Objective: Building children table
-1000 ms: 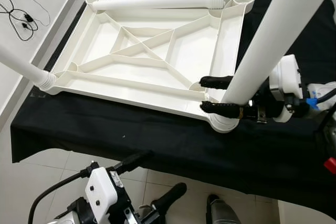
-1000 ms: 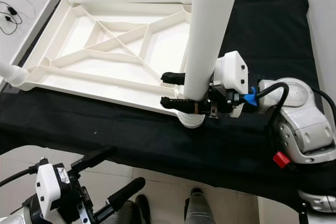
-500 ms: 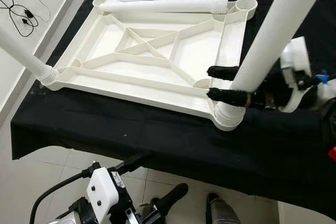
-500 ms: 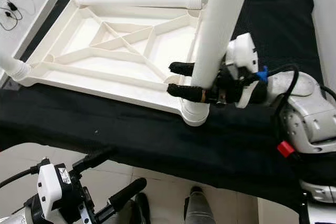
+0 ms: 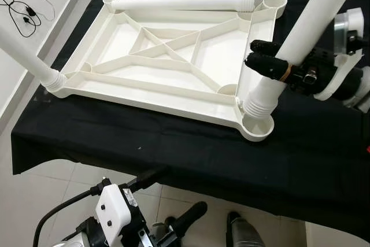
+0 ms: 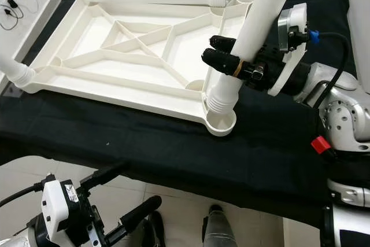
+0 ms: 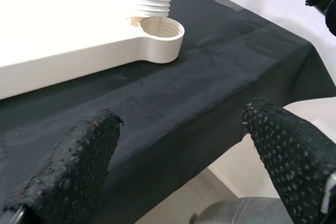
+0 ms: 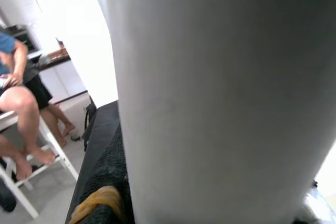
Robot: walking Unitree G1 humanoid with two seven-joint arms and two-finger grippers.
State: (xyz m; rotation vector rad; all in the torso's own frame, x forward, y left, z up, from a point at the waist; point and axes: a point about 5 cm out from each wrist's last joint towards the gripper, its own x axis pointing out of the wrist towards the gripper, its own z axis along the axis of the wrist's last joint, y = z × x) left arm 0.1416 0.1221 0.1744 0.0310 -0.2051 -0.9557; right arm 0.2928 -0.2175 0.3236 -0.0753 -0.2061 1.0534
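Leg point(image 6: 243, 56) lifted from socket point(image 6: 222, 122); right gripper point(image 6: 222, 53) clamps it, top cropped.

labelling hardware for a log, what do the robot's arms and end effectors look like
The right end effector has two long black dotted fingers, one wrapped with a yellow band, on a white housing with blue fittings, a black cable and a red tab. The left end effector has matching black knobbly fingers.
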